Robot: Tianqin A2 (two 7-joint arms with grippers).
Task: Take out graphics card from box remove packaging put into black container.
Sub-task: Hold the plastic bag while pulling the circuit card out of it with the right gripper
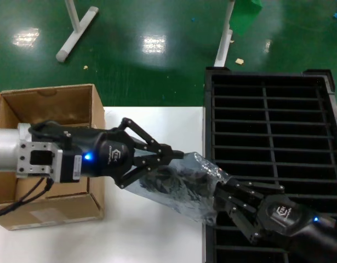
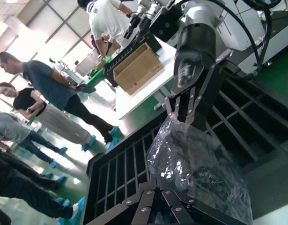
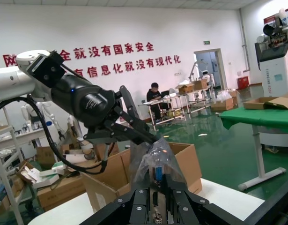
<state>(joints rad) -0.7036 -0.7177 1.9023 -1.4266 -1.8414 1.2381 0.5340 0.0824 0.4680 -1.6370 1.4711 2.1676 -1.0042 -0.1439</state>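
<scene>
The packaging, a crinkly translucent bag, hangs stretched between both grippers above the table edge, beside the black container. The dark graphics card shows through it. My left gripper is shut on the bag's upper end, which also shows in the left wrist view. My right gripper is shut on the opposite end. In the right wrist view it clamps the card's metal bracket with its blue port through the plastic. The box stands open at the left, behind my left arm.
The white table extends in front of the box. The container's ribbed slots lie below the bag. Green floor and white table legs are beyond. Several people stand far off; other cartons sit in the background.
</scene>
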